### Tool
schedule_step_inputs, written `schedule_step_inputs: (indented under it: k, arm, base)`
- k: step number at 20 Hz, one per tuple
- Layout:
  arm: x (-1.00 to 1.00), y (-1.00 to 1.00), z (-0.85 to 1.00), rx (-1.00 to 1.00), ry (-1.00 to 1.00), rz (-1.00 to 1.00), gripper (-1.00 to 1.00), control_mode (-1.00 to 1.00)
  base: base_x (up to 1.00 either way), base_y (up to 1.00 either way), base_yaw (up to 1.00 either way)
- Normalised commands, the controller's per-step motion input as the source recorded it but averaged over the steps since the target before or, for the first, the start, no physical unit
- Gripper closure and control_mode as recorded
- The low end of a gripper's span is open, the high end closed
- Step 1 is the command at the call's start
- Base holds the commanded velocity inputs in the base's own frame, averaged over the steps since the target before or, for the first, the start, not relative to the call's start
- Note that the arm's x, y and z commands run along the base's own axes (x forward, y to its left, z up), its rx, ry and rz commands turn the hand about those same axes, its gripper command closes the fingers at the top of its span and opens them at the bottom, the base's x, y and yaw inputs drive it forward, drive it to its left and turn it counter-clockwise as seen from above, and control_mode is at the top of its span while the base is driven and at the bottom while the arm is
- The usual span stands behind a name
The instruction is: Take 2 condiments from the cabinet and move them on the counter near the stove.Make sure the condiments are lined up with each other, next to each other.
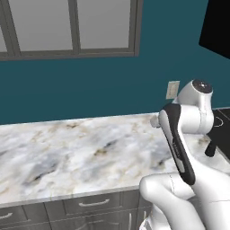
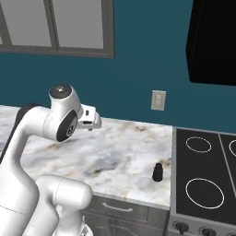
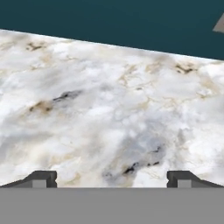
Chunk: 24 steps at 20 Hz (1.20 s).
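One condiment, a squat black shaker with a narrower top, stands upright on the marble counter close to the left edge of the stove. In the left base view the shaker peeks out from behind my arm. My gripper hovers above the middle of the counter, well left of the shaker. In the hand view the gripper is open, its fingertips far apart with only bare marble counter between them. The cabinet is in view in both base views.
Grey-framed glass-panel cabinets hang above the teal wall. A wall outlet sits behind the counter and a black hood hangs over the stove. Grey drawers run under the counter's front edge.
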Motion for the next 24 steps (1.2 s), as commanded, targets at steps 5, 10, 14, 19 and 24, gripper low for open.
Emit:
schedule_step_inputs:
  k: [5,10,14,19,24]
  arm:
    - [-0.26,0.42,0.18,0.15,-0.04,-0.11,-1.0,-1.0]
    - [-0.22,0.24,0.37,0.01,-0.1,-0.03,-1.0,-1.0]
    - [-0.31,0.02,0.44,0.0,-0.07,-0.02,-1.0,-1.0]
    - [-0.45,0.0,0.26,0.0,-0.07,0.0,-1.0,-1.0]
    - [-0.18,0.0,0.04,0.0,-0.02,0.0,-1.0,-1.0]
  base:
    - [0.0,0.0,0.0]
    - [0.0,0.0,0.0]
    - [0.0,0.0,0.0]
    - [0.0,0.0,0.0]
    - [0.0,0.0,0.0]
